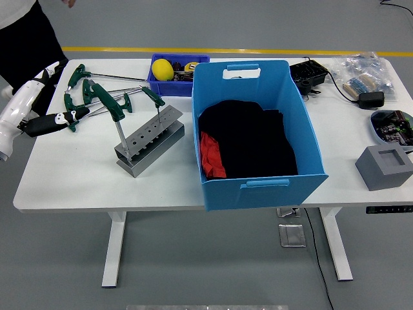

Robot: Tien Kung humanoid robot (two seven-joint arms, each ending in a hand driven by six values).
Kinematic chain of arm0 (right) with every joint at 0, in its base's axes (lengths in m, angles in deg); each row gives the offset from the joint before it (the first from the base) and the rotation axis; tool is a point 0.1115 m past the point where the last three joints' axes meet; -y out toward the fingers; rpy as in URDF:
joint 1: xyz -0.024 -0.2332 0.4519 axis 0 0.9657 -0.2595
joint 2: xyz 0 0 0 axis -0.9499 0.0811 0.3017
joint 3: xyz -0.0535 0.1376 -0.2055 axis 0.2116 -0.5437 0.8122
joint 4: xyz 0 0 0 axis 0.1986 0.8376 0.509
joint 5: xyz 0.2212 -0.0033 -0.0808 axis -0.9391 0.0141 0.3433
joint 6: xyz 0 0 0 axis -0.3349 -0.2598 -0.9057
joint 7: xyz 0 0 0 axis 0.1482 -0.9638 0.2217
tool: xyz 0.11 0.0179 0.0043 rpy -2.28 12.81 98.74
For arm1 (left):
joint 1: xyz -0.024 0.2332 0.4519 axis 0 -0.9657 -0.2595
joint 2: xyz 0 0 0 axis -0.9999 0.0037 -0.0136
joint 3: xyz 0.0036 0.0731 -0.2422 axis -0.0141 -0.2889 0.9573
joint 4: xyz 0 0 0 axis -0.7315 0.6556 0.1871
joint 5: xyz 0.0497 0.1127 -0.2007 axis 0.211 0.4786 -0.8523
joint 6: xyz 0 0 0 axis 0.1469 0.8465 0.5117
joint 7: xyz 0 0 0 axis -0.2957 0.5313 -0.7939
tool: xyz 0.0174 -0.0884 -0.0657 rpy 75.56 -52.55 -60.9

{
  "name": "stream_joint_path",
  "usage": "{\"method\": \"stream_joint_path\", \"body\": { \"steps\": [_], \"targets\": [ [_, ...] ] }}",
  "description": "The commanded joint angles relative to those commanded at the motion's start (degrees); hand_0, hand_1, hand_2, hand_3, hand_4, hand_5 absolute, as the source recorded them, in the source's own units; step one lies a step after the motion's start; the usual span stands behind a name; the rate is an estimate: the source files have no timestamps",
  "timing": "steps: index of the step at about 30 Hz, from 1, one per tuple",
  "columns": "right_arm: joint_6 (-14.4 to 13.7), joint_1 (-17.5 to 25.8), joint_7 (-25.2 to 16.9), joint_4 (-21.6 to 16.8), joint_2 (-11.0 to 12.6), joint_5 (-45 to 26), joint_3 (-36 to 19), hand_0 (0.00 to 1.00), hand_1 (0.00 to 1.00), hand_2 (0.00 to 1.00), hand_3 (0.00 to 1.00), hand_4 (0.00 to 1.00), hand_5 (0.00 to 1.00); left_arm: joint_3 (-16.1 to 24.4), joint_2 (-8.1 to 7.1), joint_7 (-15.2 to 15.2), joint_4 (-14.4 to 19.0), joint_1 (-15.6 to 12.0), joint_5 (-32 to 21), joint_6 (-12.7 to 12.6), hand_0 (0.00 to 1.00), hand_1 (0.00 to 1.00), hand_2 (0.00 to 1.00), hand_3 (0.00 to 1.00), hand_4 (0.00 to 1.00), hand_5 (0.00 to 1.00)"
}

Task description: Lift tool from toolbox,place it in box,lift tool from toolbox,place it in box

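Note:
A grey metal tool stand [150,139] sits left of centre with two green T-handle wrenches upright in it, one [111,107] at its near end and one [153,97] at its far end. Several more green-handled wrenches [80,76] lie on the table behind it. My left hand [63,120] comes in from the left edge, its black fingers open at the green handle of a wrench [71,111] whose shaft points right, low over the table. The big blue box [310,139] stands at the centre, with black cloth [251,142] and a red item [211,157] inside.
A small blue bin [155,85] with a yellow object [162,69] stands behind the stand. At the right are a black device [308,75], bagged parts [364,71], a round dish [377,129] and a grey block [385,166]. A person in dark clothing [29,39] stands at the far left.

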Motion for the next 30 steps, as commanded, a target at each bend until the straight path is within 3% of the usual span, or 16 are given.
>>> {"method": "stream_joint_path", "body": {
  "steps": [11,19,21,30],
  "targets": [
    [0.1,0.1,0.0,0.0,0.1,-0.1,0.0,0.66,0.607,0.673,0.535,0.785,0.598,-1.7,-1.0,0.7,-1.5,1.6,3.3,-1.0,0.998,0.998,0.998,0.998,0.998,0.695],
    [0.0,0.5,0.0,0.1,0.0,-0.3,-0.1,0.659,0.607,0.673,0.535,0.786,0.598,-2.1,-1.87,1.5,-1.3,2.2,10.7,-2.0,0.998,0.998,0.998,0.998,0.998,0.665],
    [0.0,0.5,0.1,0.1,-0.1,0.1,-0.4,0.659,0.607,0.673,0.535,0.786,0.599,-2.1,-1.85,1.7,-1.1,2.3,12.1,-2.2,0.998,0.998,0.998,0.998,0.998,0.613],
    [0.1,0.2,0.2,0.1,-0.2,0.8,-0.8,0.659,0.607,0.673,0.535,0.785,0.598,-1.4,-1.69,1.8,-1.0,2.0,12.4,-2.5,0.998,0.998,0.998,0.998,0.998,0.612]
  ]
}}
